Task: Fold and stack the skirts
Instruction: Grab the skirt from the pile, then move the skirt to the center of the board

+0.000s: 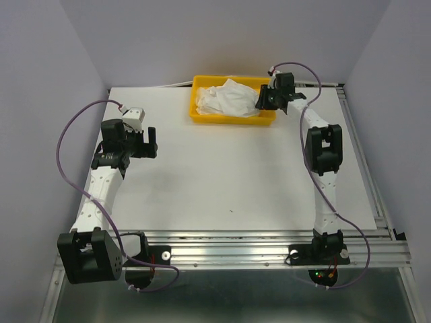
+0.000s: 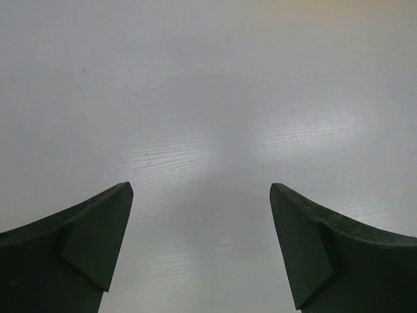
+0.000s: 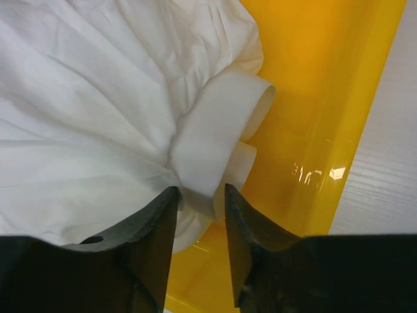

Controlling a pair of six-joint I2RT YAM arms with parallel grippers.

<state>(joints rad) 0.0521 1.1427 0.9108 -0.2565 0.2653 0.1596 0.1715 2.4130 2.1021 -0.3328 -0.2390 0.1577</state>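
Observation:
The skirts (image 1: 227,97) are a crumpled white bundle in the yellow tray (image 1: 232,120) at the back of the table. My right gripper (image 1: 261,99) reaches into the tray's right end. In the right wrist view its jaws (image 3: 201,190) stand narrow, closing on the smooth white waistband (image 3: 218,127) of a pleated skirt (image 3: 91,98), above the yellow tray floor (image 3: 326,98). My left gripper (image 1: 152,141) is open and empty over the bare table at the left. Its wrist view shows wide-apart fingers (image 2: 201,189) and nothing between them.
The white table (image 1: 229,182) has a metal rail along its near edge (image 1: 269,245). Grey walls stand on three sides. Purple cables loop off both arms. The tray's right wall (image 3: 365,104) lies close beside my right fingers.

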